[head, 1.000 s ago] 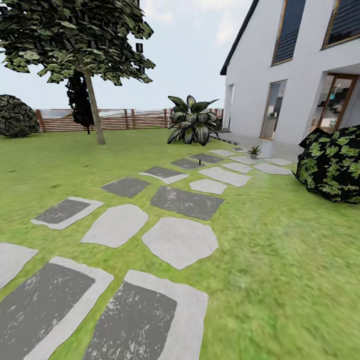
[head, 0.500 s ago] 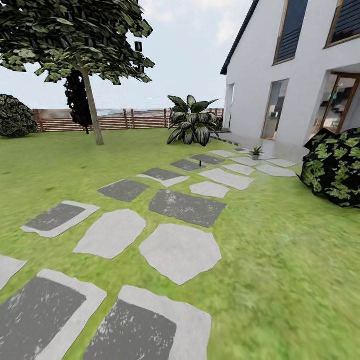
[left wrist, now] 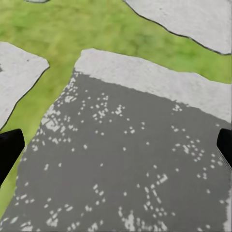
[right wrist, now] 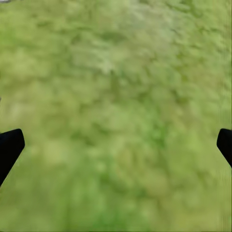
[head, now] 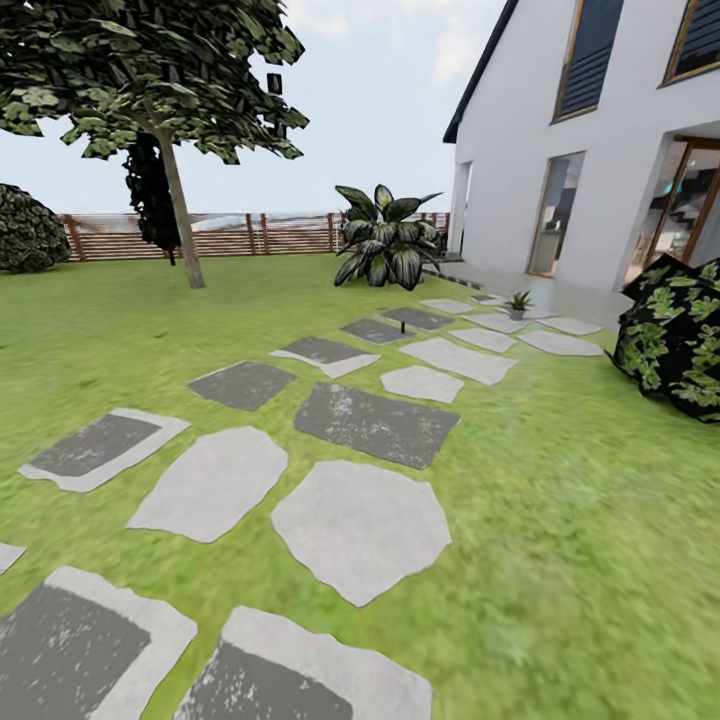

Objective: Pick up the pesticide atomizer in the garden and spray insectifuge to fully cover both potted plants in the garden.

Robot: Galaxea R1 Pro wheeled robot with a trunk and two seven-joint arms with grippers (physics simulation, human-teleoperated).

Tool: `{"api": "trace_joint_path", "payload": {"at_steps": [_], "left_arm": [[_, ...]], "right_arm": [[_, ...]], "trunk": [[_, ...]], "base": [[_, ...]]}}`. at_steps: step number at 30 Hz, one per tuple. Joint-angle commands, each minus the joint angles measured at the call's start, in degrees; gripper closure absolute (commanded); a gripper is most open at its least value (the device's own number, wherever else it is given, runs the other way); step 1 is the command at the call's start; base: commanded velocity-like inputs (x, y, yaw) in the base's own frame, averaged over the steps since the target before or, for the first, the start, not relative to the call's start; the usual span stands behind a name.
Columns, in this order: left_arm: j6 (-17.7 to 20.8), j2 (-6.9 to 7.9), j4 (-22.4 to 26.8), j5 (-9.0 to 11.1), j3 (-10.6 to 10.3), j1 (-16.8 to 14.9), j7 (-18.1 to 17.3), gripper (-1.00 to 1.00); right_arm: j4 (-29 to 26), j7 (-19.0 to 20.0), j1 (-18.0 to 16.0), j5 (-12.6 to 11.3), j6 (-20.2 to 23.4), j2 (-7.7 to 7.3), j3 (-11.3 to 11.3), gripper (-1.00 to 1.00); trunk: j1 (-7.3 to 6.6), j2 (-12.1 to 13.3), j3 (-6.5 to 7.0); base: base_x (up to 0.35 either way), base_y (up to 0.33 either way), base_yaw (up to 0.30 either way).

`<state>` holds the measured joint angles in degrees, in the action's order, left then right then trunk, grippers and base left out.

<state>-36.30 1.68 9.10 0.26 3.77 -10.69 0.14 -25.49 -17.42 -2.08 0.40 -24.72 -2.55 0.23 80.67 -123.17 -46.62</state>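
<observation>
Stepping stones (head: 375, 425) slide nearer as the camera advances; both the left tool (left wrist: 116, 145) and right tool (right wrist: 116, 145) hang spread and empty, one potted plant (head: 518, 303) far ahead, its thin leaves likely fragile

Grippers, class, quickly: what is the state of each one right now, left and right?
Left gripper: open, holding nothing, above a grey stepping stone.
Right gripper: open, holding nothing, above the lawn.
</observation>
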Motion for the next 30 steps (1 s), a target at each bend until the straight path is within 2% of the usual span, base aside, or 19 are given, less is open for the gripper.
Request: {"api": "trace_joint_path", "payload": {"at_steps": [1, 30], "left_arm": [[-0.1, -0.01, 0.0, 0.0, 0.2, 0.0, -0.1, -1.0], [-0.2, -0.01, -0.1, 0.0, 0.2, 0.0, -0.1, -1.0]], "right_arm": [[0.0, -0.2, 0.0, 0.0, -0.2, 0.0, 0.0, -1.0], [0.1, -0.2, 0.0, 0.0, -0.2, 0.0, 0.0, -1.0]], "trunk": [[0.03, 0.0, -0.06], [0.03, 0.0, -0.06]], "base": [[0.339, 0.0, 0.0], [0.339, 0.0, 0.0]]}}
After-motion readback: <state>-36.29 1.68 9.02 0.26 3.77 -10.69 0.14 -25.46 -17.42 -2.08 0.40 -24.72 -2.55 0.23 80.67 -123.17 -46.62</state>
